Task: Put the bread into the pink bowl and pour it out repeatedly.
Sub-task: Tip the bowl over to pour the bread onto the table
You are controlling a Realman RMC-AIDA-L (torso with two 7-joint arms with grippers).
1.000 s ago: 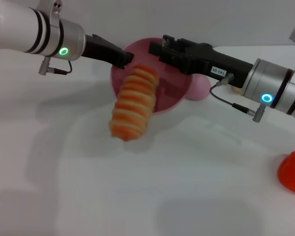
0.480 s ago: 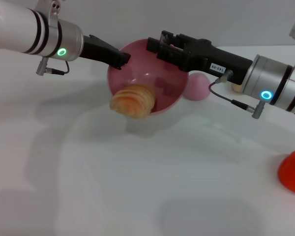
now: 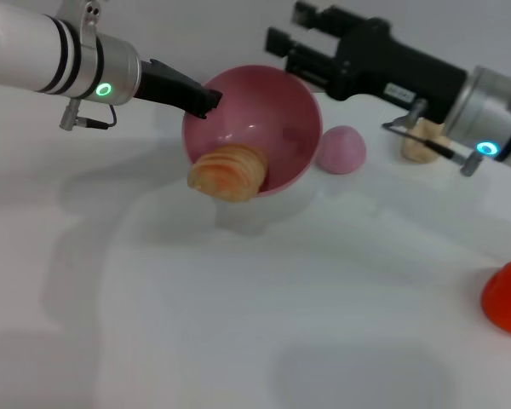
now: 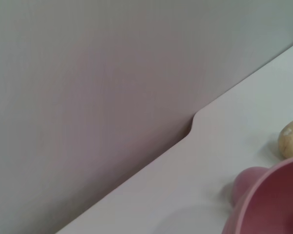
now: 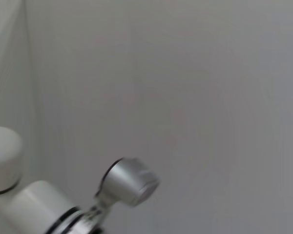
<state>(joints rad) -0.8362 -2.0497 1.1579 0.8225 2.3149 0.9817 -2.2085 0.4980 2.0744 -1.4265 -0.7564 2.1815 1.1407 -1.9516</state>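
Tipping toward the camera, the pink bowl [image 3: 254, 128] is held up above the white table [image 3: 238, 324] with its mouth facing forward and down, and the bread [image 3: 228, 173] lies at the low lip, partly in the bowl and partly past the rim toward the open tabletop. The left gripper [image 3: 208, 100] reaches in from the left at the bowl's upper left rim; its dark fingers look clamped on the rim there, though the contact itself is small in the head view. The right gripper [image 3: 291, 38] hangs in the air above and behind the bowl's far right edge, clear of the rim, with its fingers apart and nothing between them.

Just right of the bowl sits a small pink dome [image 3: 341, 149], close to the bowl's wall but apart from it. Farther right, partly behind the right arm, is a beige bun [image 3: 423, 141]. An orange-red object [image 3: 507, 296] stands at the right edge of the table, well apart from everything else.

Wide bare tabletop stretches in front of the bowl and to the left. The left wrist view shows the bowl's rim [image 4: 271, 200], the dome [image 4: 246, 180] behind it, the bun [image 4: 290, 138], and the table's far edge with a notch against a plain wall.
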